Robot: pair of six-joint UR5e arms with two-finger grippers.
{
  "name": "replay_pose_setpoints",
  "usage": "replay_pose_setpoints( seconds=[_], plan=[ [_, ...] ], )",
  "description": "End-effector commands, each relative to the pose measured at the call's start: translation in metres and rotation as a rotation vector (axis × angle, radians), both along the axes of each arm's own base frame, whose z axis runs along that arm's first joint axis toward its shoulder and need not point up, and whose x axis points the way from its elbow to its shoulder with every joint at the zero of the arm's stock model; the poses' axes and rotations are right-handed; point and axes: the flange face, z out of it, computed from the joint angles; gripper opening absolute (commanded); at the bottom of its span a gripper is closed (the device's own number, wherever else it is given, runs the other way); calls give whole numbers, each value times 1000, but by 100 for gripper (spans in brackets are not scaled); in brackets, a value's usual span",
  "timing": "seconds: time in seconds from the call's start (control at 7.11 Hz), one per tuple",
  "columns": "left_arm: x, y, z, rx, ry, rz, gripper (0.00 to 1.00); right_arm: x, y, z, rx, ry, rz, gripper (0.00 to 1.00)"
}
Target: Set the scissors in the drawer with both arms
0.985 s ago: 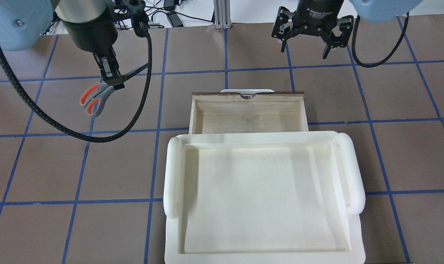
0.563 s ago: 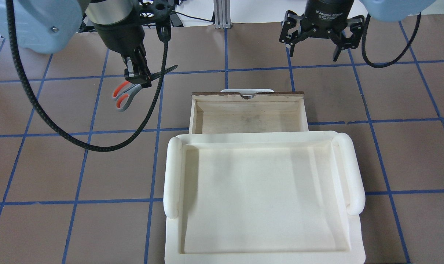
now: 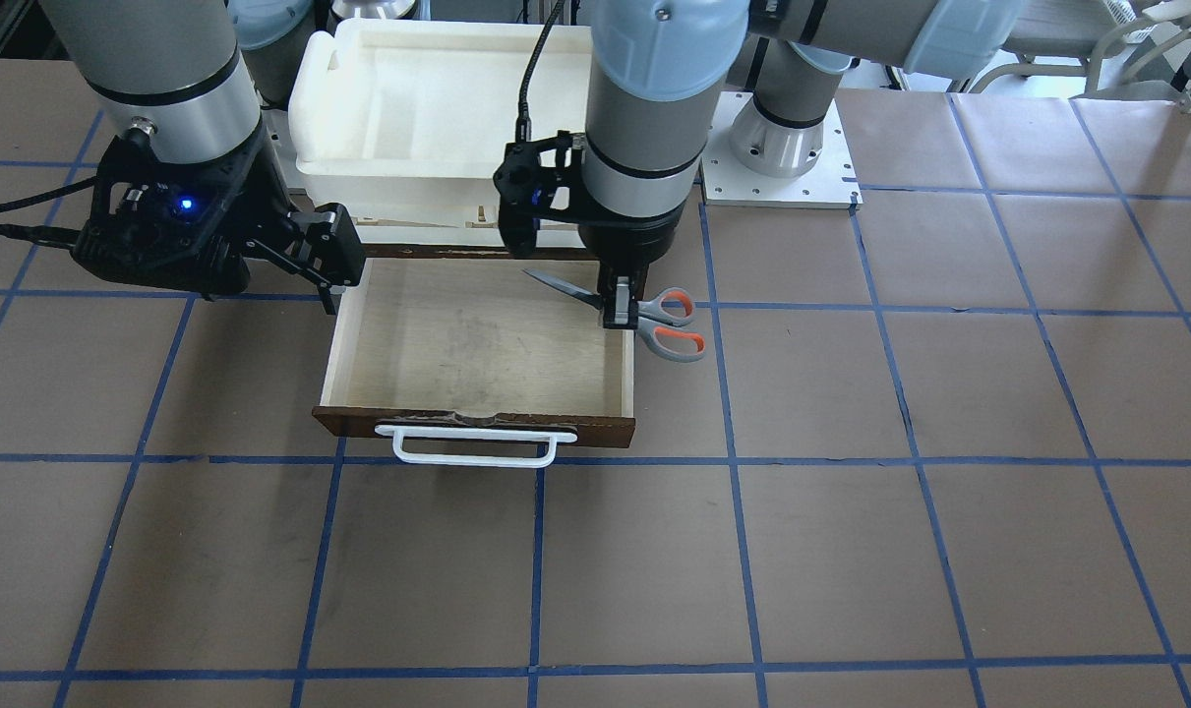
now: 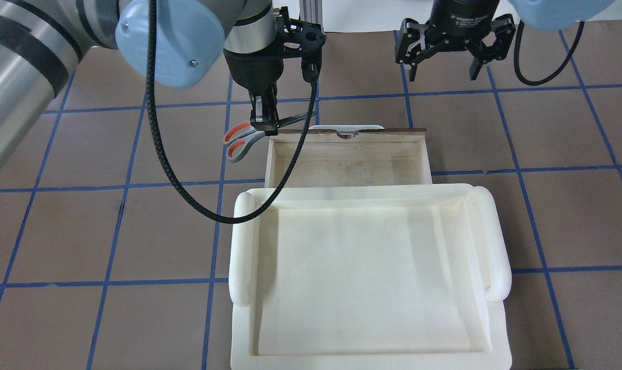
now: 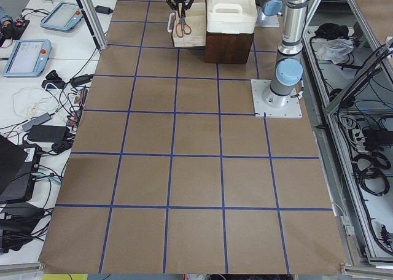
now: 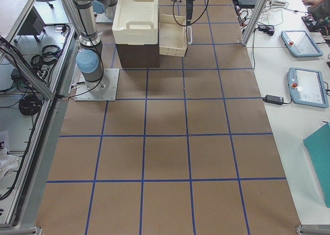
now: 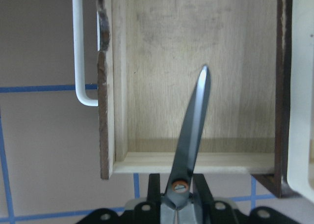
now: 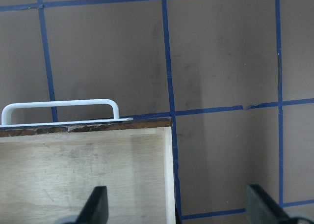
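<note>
From overhead, the drawer [image 4: 269, 164] stands pulled open from under the white tray [image 4: 241, 236], its plywood floor bare. The left gripper [image 4: 264, 122] has its jaws pinched on the scissors [image 4: 239, 141] near the pivot. The orange-lined loops hang outside the drawer's left edge and the blades reach in over that edge. The right gripper [image 4: 443, 72] hovers beyond the drawer's front right corner with its jaws spread wide and empty.

From across the table, the blades lie over the drawer's floor and the loops sit outside its side wall.

The left wrist camera shows one blade tip well over the plywood, and the loops are out of its sight. The right wrist camera catches only two fingertips far apart at the bottom edge, above the drawer's front corner.

I'd say opening and pick-up are done. Carrying the pair fully over, letting go and probably shutting the drawer remain.

I can't judge how high the scissors hang above the floor. In the right end view the scissors can't be made out.
</note>
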Motion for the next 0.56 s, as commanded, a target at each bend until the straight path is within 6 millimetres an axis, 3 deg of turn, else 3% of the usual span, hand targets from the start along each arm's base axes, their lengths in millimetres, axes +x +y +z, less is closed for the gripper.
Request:
replay_pose_setpoints(
  seconds=[0.0,0.28,0.42],
  plan=[
    [-50,15,-28,36,-25,-30,0,-23,-6,0,9,-7,-18,100],
    [-79,26,-41,29,-30,-27,0,-30,-8,1,4,-9,-30,100],
    [-85,24,-47,22,-28,-11,0,-31,-9,1,1,-7,-32,100]
  ],
)
